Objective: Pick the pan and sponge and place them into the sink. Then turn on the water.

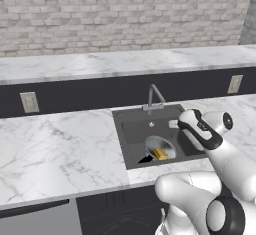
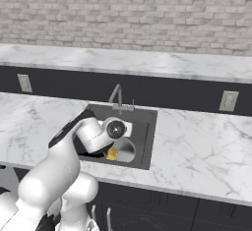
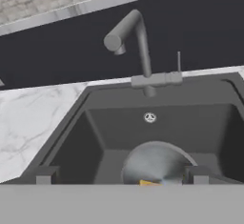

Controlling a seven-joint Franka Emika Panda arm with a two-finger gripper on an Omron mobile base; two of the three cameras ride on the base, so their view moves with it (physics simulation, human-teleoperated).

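The silver-grey pan (image 1: 159, 145) lies in the front half of the dark grey sink (image 1: 131, 131), its black handle pointing to the front left. The yellow sponge (image 1: 161, 153) rests inside the pan. My gripper (image 1: 173, 124) hovers over the basin's right side, open, with nothing between its fingers. In the hand view the fingertips (image 3: 45, 176) stand wide apart, and between them are the pan (image 3: 157, 161) and a sliver of sponge (image 3: 148, 183). The round drain (image 3: 150, 117) lies behind the pan. The arched faucet (image 3: 138, 42) rises at the back rim; no water runs from it.
White marble counter (image 1: 60, 149) spreads to both sides of the sink (image 2: 149, 127). A thin lever (image 3: 178, 63) stands on the faucet base. Behind runs a dark backsplash with wall outlets (image 1: 29, 102) (image 2: 229, 101), a raised marble ledge and a brick wall.
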